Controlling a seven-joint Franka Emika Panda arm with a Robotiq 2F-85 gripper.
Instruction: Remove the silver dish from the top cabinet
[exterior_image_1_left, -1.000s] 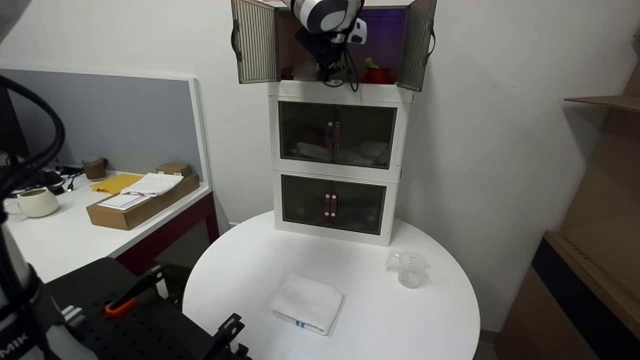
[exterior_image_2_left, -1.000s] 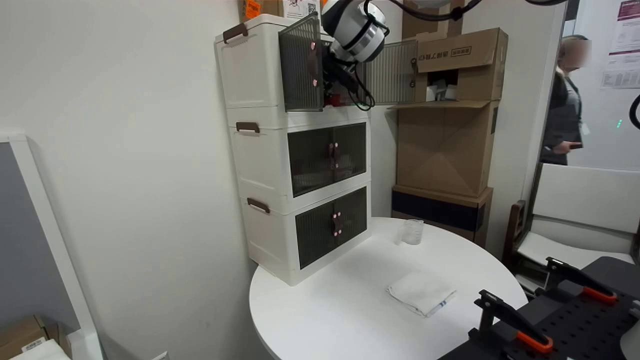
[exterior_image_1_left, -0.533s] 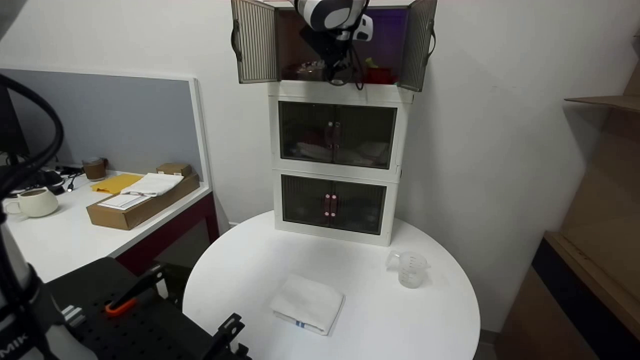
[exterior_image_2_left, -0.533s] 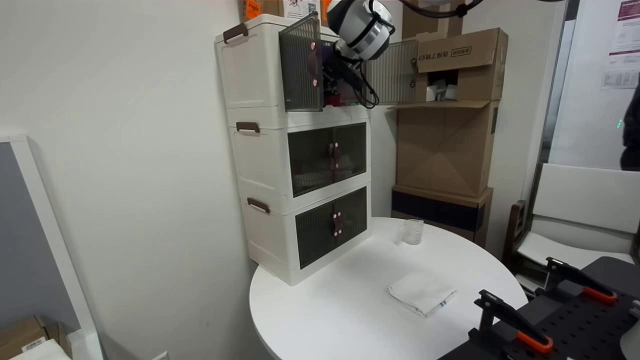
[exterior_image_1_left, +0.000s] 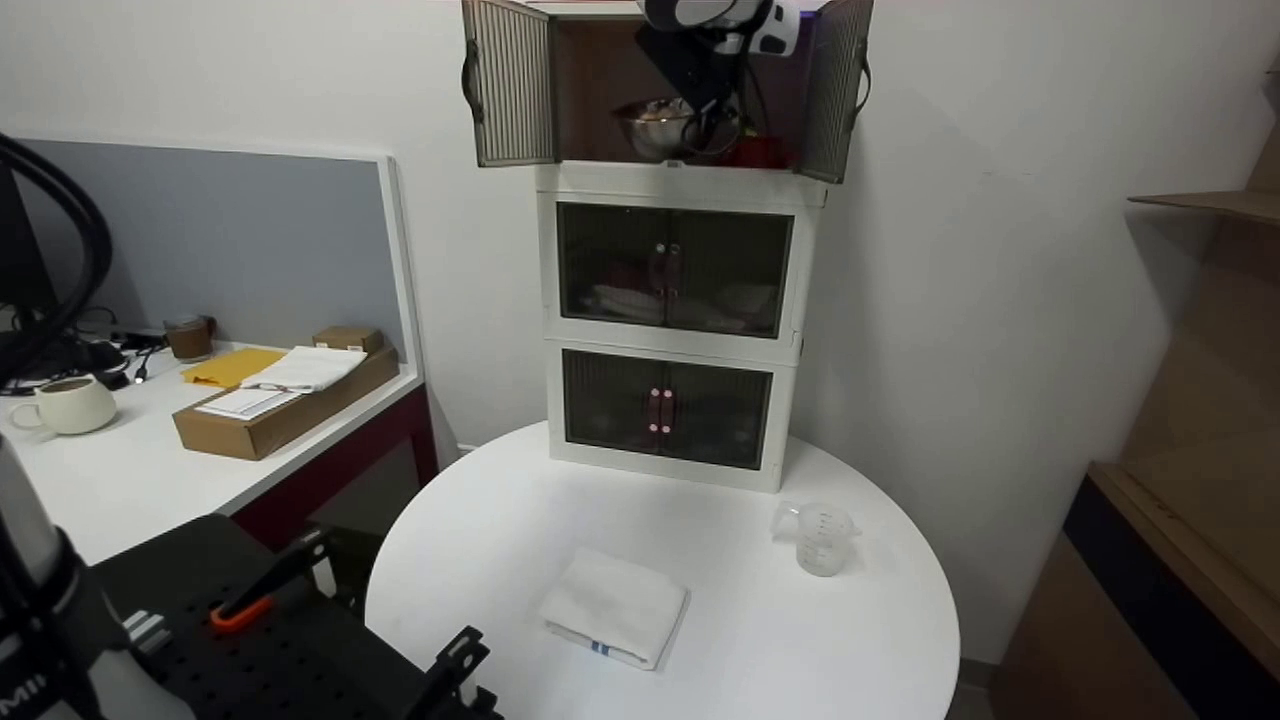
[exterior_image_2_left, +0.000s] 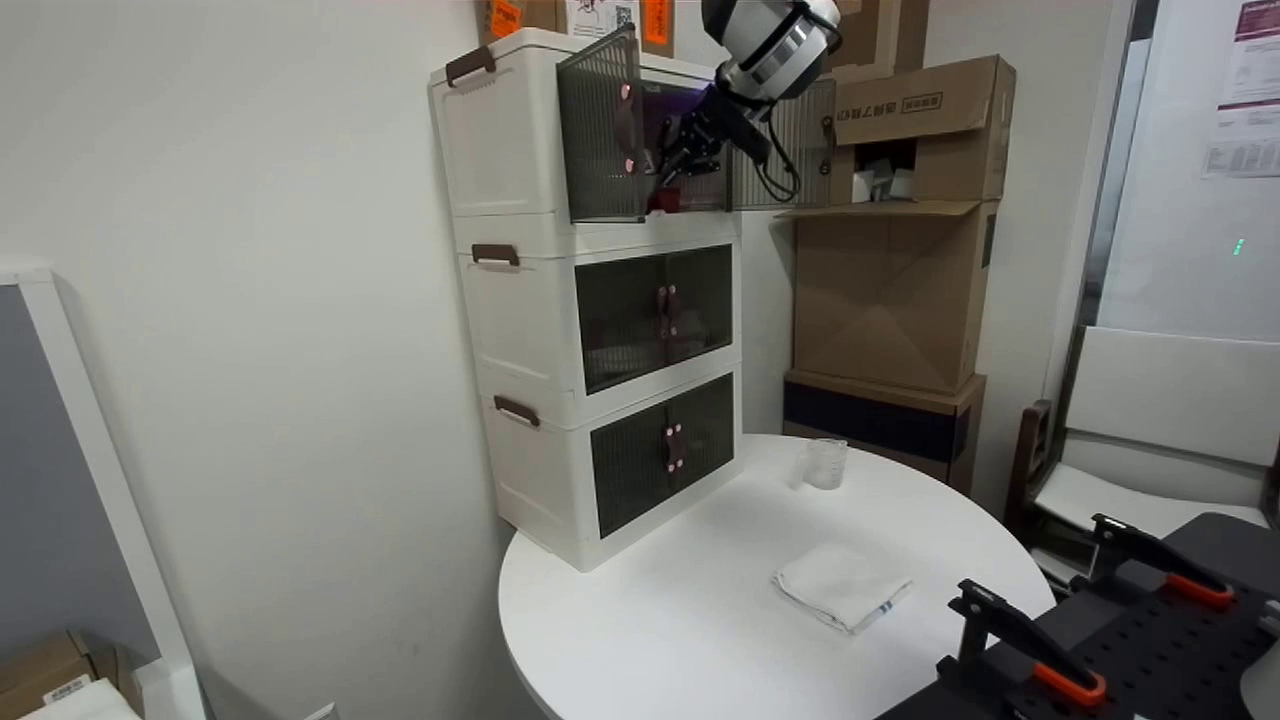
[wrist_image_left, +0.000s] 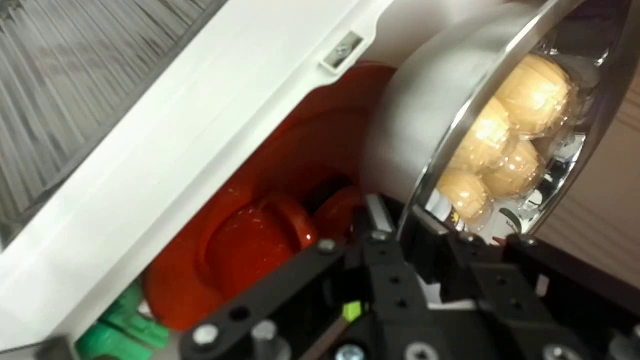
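The silver dish is a round metal bowl with tan egg-like items in clear plastic inside. It is at the opening of the top cabinet, whose two doors stand open. In the wrist view the silver dish is tilted, its rim running between the fingers. My gripper is shut on that rim, one finger inside and one outside the dish. The gripper is at the dish's right side in an exterior view. In an exterior view the gripper shows beside the open door, which mostly hides the dish.
A red pot stands in the cabinet beside the dish; red ware and green items show close below the gripper. The open doors flank the opening. A clear measuring cup and a folded white towel lie on the round table.
My gripper has moved right and outward from the cabinet in the exterior views. The silver dish has come right, up and forward with it, and now shows more fully.
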